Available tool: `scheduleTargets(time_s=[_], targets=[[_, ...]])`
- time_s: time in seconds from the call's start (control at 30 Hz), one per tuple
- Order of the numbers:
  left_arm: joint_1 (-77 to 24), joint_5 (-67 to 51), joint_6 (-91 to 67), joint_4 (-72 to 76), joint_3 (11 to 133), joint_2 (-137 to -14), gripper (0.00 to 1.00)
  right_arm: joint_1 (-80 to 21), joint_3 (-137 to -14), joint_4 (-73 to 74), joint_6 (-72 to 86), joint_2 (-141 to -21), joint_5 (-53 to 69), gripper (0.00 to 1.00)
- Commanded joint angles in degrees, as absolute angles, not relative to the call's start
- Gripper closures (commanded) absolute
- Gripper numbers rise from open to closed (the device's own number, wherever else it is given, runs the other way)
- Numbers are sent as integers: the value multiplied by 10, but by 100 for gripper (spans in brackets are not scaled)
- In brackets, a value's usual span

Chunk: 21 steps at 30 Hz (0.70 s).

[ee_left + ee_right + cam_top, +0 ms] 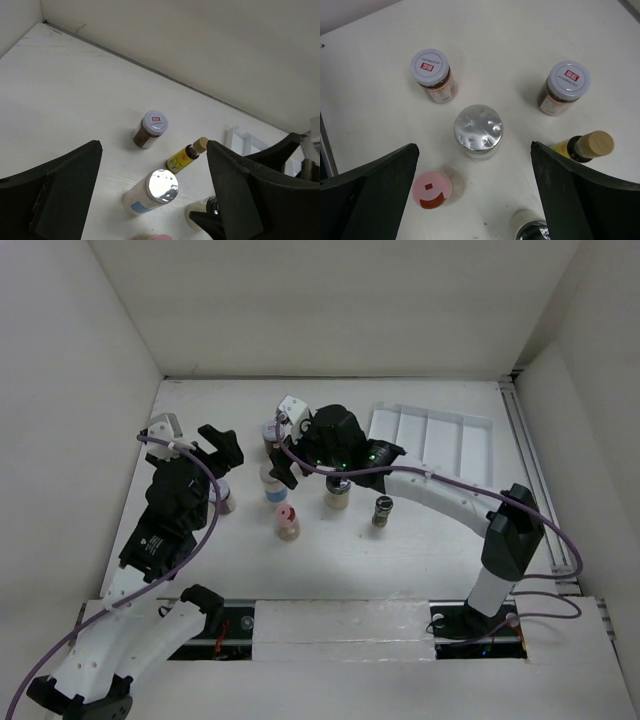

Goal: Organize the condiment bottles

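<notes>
my right gripper (474,149) hangs over the blue-labelled jar (478,131) (its lid is shiny silver), jaws wide apart and gripping nothing. my left gripper (154,146) is spread apart too and empty, toward the left edge of the surface (440,550). the bottles cluster mid-surface, most of them nearer the near edge: a white-topped jar (433,75), a second white-topped jar (566,86), an amber bottle (585,146), a pink-capped bottle (432,189) and a small dark-capped bottle (382,510). the white tray (430,435) lies by the far right corner.
</notes>
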<state>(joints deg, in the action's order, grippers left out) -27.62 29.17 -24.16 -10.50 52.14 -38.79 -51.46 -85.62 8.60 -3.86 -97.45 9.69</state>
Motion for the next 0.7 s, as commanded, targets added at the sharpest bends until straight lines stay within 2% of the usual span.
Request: scheduleTargets(time_s=[0.0, 0.2, 0.33, 0.63, 0.67], targets=[[-272, 292, -246, -88, 517, -388, 18, -520, -902, 64, -42, -1005, 106, 0], [-272, 281, -240, -75, 511, -383, 18, -520, -938, 69, -47, -1076, 94, 0], [-272, 276, -240, -75, 511, -383, 18, -520, -968, 76, -47, -1118, 130, 0], [-272, 270, -235, -69, 505, -394, 18, -520, -985, 82, -42, -1150, 139, 0], [-272, 270, -235, -69, 505, -394, 18, -520, -980, 82, -42, -1157, 139, 3]])
